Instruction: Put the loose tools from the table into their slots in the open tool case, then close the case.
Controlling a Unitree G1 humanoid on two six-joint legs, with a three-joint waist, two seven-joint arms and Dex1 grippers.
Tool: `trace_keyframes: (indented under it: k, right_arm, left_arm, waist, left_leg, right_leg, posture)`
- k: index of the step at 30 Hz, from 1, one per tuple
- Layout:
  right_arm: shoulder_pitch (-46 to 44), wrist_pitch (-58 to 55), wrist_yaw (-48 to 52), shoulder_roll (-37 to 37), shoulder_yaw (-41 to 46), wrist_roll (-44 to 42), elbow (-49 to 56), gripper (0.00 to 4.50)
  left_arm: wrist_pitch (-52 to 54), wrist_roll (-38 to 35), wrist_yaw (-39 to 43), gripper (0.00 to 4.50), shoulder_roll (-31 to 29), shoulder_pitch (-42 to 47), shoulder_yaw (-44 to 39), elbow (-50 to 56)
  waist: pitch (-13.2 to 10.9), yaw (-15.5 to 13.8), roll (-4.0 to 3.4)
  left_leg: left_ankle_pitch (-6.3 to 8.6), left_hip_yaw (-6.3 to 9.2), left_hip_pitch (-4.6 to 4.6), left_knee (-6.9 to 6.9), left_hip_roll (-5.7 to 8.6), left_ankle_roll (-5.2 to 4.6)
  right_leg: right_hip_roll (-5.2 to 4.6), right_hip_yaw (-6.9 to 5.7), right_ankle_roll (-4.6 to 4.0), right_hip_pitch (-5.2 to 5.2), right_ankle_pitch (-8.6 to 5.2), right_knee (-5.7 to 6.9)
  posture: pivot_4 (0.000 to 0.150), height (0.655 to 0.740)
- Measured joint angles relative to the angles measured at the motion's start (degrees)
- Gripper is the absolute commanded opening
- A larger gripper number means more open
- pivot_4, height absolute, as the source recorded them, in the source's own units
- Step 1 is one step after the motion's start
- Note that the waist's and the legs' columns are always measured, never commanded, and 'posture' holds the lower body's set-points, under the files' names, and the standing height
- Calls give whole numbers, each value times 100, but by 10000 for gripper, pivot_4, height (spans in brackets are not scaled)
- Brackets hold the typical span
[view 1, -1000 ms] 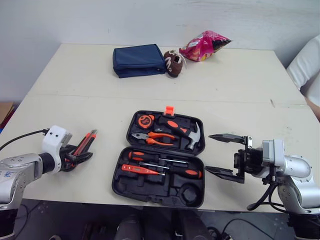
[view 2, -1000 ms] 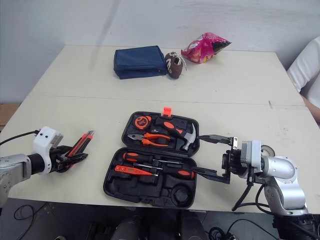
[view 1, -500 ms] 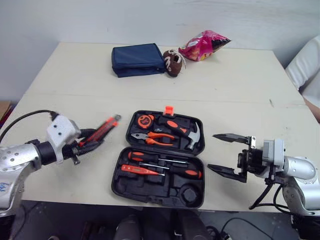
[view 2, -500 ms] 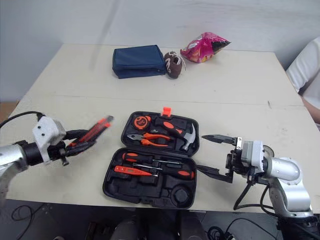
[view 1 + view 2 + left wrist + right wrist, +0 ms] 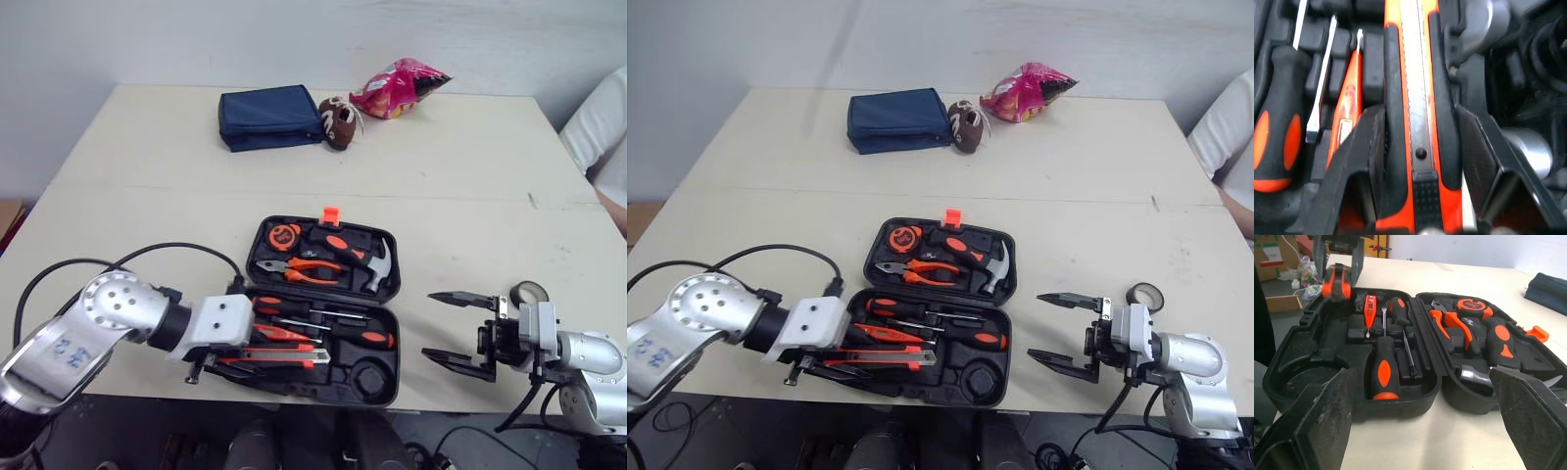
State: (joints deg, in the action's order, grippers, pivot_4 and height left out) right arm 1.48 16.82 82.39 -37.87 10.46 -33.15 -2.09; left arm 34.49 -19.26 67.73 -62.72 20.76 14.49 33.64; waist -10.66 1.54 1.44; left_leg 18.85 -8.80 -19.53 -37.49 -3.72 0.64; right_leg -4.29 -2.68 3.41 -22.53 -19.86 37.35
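Gripping the utility knife (image 5: 284,359) in the left gripper (image 5: 1420,125), clenched on both long flanks near the slider end with the rest of the body free ahead: a hold apparently chosen to let the knife go down flat and lengthwise into a long recess. Hovering low over the front half of the open tool case (image 5: 323,385), just in front of the red tester (image 5: 284,336) and the screwdrivers (image 5: 367,339) and roughly parallel to them; hard to tell whether touching the moulding or just above it. Judged as the seating step: lining up with the empty slot along the front, then pressing down and letting go. Waiting off to the case's right with the right gripper (image 5: 429,324), spread wide and grasping nothing, low over the table (image 5: 147,215) and pointed at the case's side — probably held apart to leave the left arm room, and well placed for the black tape roll (image 5: 530,291) lying just beside its wrist, likely meant for the round recess (image 5: 370,376) at the front right. Already seated in the rear half: tape measure (image 5: 285,235), pliers (image 5: 304,269), hammer (image 5: 377,262). Not yet closable — needs the knife and the roll in first, then the two halves brought together and fastened at the orange latch (image 5: 332,214) on the far edge.
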Motion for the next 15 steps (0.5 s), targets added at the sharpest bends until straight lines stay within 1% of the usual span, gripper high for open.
trace_keyframes:
  k: [2, 6, 10, 15]
  right_arm:
    - [62, 89, 63, 11, 18, -3, -38, 45000]
    - [215, 206, 109, 12, 114, -7, -59, 45000]
    - [320, 221, 100, 20, 120, -9, -3, 45000]
    - [424, 197, 24, 24, 120, -8, 188, 45000]
  left_arm:
    - [69, 169, 3, 15165, 183, 225, 245, -73]
    - [71, 462, 63, 15164, 335, 276, 716, -69]
    - [77, 782, -20, 15164, 599, 394, 989, -70]
    - [123, 1003, -42, 15161, 791, 513, 1138, -73]
  waist:
    - [0, -5, 0]
    - [-1, 9, 1]
    - [0, -4, 0]
    - [1, -20, -2]
  left_leg:
    - [1, 0, -4, -5, -1, -2]
    - [3, 0, -14, -15, -4, -5]
    - [3, 4, -13, -35, -6, -6]
    - [5, 9, -14, -41, -2, -10]
  right_leg:
    - [0, 0, 0, 0, 0, -1]
    - [0, 0, 2, -5, -1, -3]
    - [0, 0, 2, -1, -1, 11]
    - [-6, -1, 5, 4, 1, 10]
  posture:
    - [1500, 7400]
    - [1500, 7400]
    - [1500, 7400]
    - [1500, 7400]
